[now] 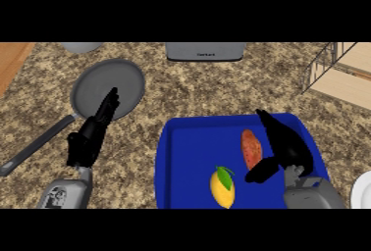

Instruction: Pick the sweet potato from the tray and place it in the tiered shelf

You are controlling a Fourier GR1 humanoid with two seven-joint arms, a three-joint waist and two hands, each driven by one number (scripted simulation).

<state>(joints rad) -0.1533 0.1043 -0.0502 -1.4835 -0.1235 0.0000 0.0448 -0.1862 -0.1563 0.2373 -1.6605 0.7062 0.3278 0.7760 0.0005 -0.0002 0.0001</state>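
Observation:
An orange-brown sweet potato (251, 148) lies lengthwise on the blue tray (188, 162), right of its middle. My right hand (286, 144) hovers over the tray just right of the sweet potato, open, fingers stretched toward the far rim and thumb angled below the potato's near end. It holds nothing. The tiered shelf (340, 73), wire frame with light wooden boards, stands at the far right. My left hand (92, 132) rests open at the left, fingers pointing up over the edge of a pan.
A yellow lemon with a green leaf (223, 186) lies on the tray's near part. A grey frying pan (109, 88) with a long handle sits at the left. A grey toaster (206, 51) stands at the back, a white plate's rim (361, 191) at the right edge.

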